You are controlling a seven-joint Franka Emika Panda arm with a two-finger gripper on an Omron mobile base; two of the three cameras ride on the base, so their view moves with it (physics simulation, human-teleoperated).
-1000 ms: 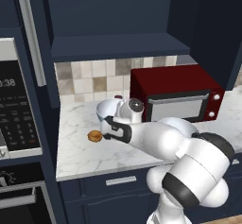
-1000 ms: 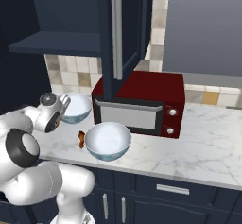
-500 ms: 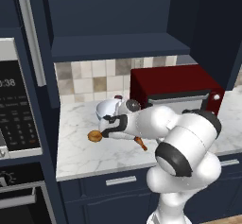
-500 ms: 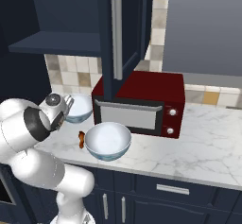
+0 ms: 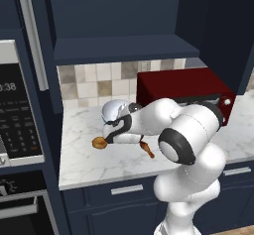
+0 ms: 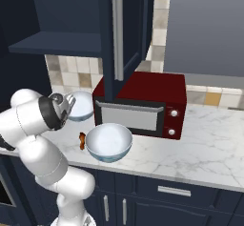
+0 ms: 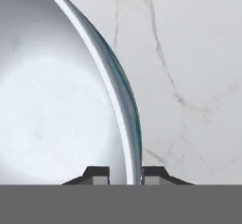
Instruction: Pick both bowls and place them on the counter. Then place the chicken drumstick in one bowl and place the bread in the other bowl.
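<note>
One white, blue-patterned bowl [image 5: 117, 111] is low over the marble counter [image 5: 84, 164] to the left of the microwave. My gripper [image 5: 110, 126] is shut on its left rim. In the hand view that bowl's rim [image 7: 135, 138] runs between my two fingertips [image 7: 98, 176], with the counter [image 7: 189, 76] beyond it. From the right, the held bowl [image 6: 82, 107] is behind my gripper [image 6: 68, 104]. The other bowl [image 6: 108, 141] stands upright near the counter's front edge. The bread [image 5: 99, 142] lies just left of my hand. The chicken drumstick [image 5: 147, 148] lies under my forearm, and its end [image 6: 82, 141] shows beside the front bowl.
A red microwave [image 6: 143, 106] stands at the back of the counter [image 6: 205, 148], right of the bowls. A dark navy shelf [image 5: 124, 48] hangs above, and an open cabinet door [image 6: 119, 39] hangs over the microwave. A wall oven [image 5: 20, 115] borders the counter on the left.
My arm's elbow has swung forward and up over the counter. The gripper and the bowl it holds have stayed almost where they were, and the bread and drumstick have not moved.
</note>
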